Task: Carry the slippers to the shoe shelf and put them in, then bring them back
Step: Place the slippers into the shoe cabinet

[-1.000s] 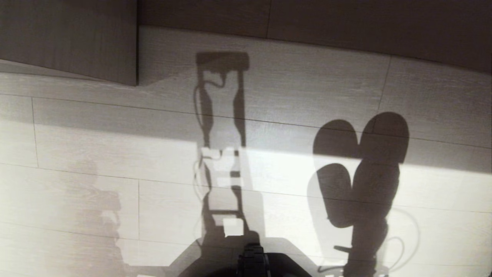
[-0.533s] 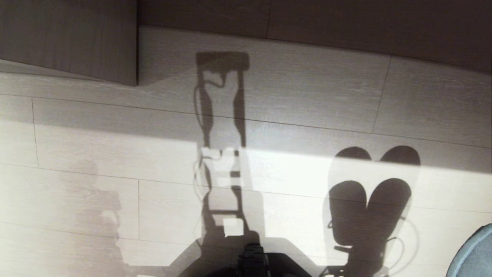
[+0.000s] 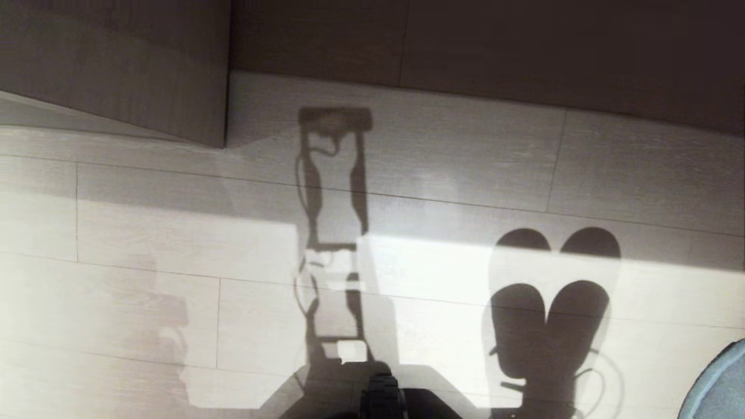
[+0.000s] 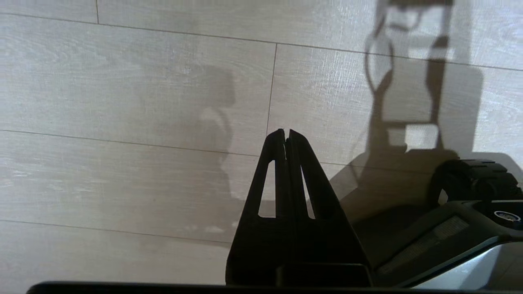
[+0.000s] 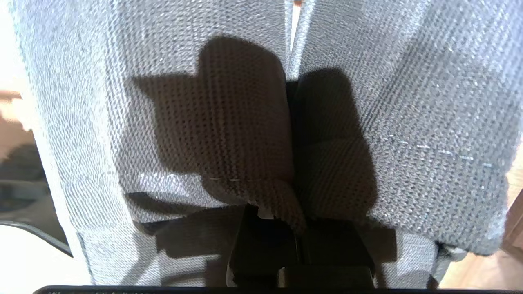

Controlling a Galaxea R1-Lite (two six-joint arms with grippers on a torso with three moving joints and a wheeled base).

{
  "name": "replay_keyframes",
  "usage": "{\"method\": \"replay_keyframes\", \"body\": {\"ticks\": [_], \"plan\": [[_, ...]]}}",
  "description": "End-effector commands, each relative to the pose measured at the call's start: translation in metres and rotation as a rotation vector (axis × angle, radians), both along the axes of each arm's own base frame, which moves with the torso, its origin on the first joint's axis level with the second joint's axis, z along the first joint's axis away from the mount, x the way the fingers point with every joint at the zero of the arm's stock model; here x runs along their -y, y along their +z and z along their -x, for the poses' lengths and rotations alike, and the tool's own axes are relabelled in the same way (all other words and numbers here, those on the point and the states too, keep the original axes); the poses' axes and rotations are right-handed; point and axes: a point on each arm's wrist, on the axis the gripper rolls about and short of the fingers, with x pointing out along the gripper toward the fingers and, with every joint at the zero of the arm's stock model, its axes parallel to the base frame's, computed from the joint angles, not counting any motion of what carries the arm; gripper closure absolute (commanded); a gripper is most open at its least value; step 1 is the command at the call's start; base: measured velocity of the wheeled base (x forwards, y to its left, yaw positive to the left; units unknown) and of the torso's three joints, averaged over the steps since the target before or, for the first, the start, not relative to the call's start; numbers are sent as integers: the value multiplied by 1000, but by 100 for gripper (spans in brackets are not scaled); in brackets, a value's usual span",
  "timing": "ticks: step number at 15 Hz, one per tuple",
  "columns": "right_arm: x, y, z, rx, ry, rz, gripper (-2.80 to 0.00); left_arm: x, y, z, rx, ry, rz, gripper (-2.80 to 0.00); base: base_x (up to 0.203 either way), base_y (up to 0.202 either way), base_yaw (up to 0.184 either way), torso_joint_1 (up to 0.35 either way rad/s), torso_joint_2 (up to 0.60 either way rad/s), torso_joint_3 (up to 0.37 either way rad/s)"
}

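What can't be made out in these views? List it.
- Head view: the slippers are cut off by the lower right corner; only their shadow and a grey-blue edge show.
- Right wrist view: the slippers' fabric fills the picture, burying the right end effector tips.
- Head view: the top edge cuts the beige panel; no shoe shelf opening shows.

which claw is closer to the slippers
Right. The right claw is shut on the slippers, pinching the pair together. The left claw hangs shut and empty over bare floor, no slipper near it.
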Motion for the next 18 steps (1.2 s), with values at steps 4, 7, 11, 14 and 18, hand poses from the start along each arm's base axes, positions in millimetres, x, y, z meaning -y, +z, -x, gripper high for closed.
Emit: {"method": "replay_keyframes", "body": {"ticks": [4, 7, 11, 14, 18], "plan": [[0, 0, 0, -1, -1, -3, 0, 0, 0, 0, -2, -1, 4, 0, 0, 0, 0, 2, 4, 202], [0, 0, 0, -1, -1, -3, 0, 0, 0, 0, -2, -1, 4, 0, 0, 0, 0, 0, 3, 203], [0, 0, 0, -1, -1, -3, 0, 0, 0, 0, -2, -1, 6, 0, 0, 0, 0, 3, 2, 202], [0, 0, 0, -1, -2, -3, 0, 0, 0, 0, 0, -1, 7, 0, 0, 0, 0, 3, 1, 198], [0, 0, 0, -1, -2, -3, 0, 0, 0, 0, -2, -1, 7, 0, 0, 0, 0, 0, 5, 201]]}}
